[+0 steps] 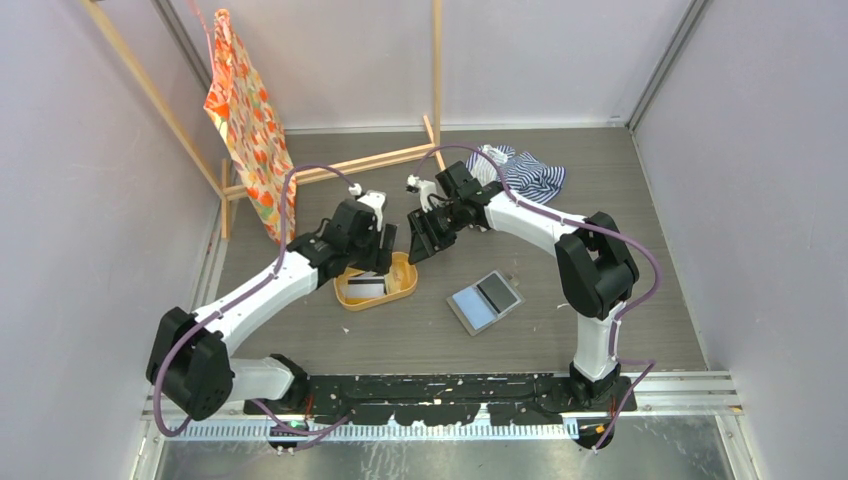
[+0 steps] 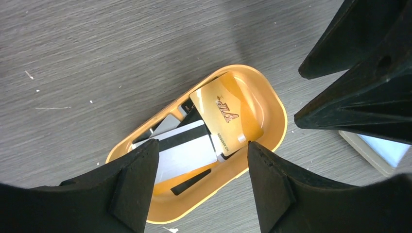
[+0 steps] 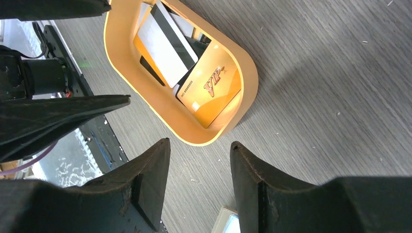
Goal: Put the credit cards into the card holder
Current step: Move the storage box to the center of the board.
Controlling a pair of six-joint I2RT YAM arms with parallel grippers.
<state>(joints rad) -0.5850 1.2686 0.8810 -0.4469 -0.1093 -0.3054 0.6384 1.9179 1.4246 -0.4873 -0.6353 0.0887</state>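
Glossy orange plastic tray (image 2: 283, 121), shiny gold card (image 2: 226, 114), matt wood-grain grey table (image 2: 97, 58).

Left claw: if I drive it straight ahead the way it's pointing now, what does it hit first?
Most likely the white black-striped card in the orange tray: it lies centred in the gap of the open left claw, with the gold VIP card just beyond it. Depth is unclear.

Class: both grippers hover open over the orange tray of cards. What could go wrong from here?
The left gripper and right gripper crowd the same orange tray, so they might collide. The credit cards lie overlapped, the gold VIP card overlapping a white card, so a pinch may drag several or none. A finger catching the rim could shove the tray.
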